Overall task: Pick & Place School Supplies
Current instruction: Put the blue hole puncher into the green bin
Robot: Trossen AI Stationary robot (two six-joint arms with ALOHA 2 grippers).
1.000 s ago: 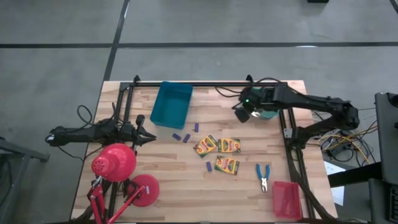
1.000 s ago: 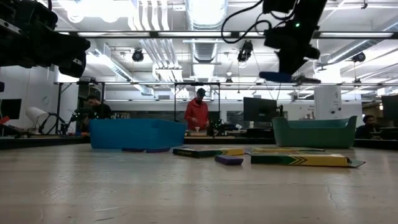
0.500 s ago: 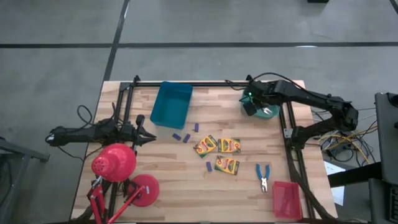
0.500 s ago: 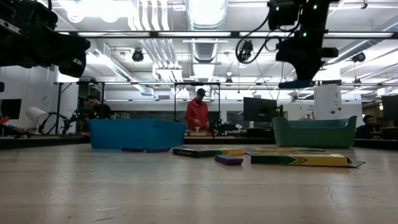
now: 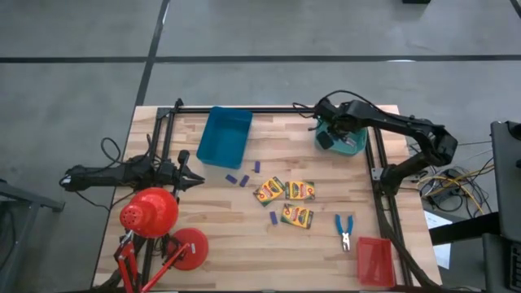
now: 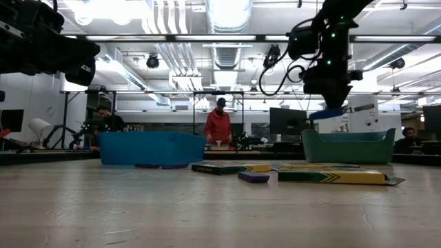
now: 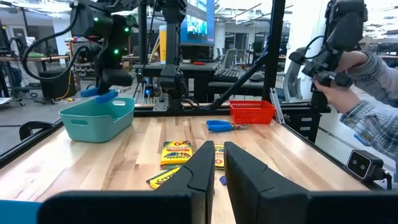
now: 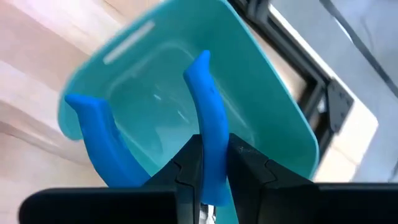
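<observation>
Now your right gripper (image 8: pixel 208 163) clamps blue pliers (image 8: pixel 208 118), handles toward the teal tray (image 8: pixel 273 106); left gripper (image 7: pixel 214 165) shut; 'Crayola' readable on the crayon boxes.

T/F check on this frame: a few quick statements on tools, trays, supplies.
1. The right tool is shut on the blue-handled pliers above the teal tray. True.
2. All three crayon boxes sit inside the blue tray. False: they lie on the bare table.
3. The left tool holds a purple stick. False: it is shut on nothing, parked at the table's left edge.
4. A second pair of pliers lies near the red tray. True.
</observation>
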